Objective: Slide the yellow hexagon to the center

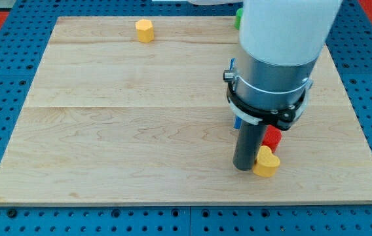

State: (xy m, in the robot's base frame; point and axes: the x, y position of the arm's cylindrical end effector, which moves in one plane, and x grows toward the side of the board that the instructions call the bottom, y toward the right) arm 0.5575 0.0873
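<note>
Item 1. My tip: lower end of a dark rod, resting on the tabletop toward the view's lower right. No jaws are fitted, so there is nothing to release or clench; the rod grasps nothing.

Item 2. Yellow block, shape uncertain, possibly a heart: immediately to the view's right of my tip, touching or very nearly touching the rod.

Item 3. Red block: just above the yellow block, up and right of my tip, partly hidden.

Item 4. Blue block: a sliver beside the rod, above my tip, mostly hidden.

Item 5. Green block: far above my tip at the view's top edge, largely hidden by the arm.

Item 6. Yellow hexagon: well apart from my tip, up and to the view's left, near the tabletop's top edge, standing alone.
</note>
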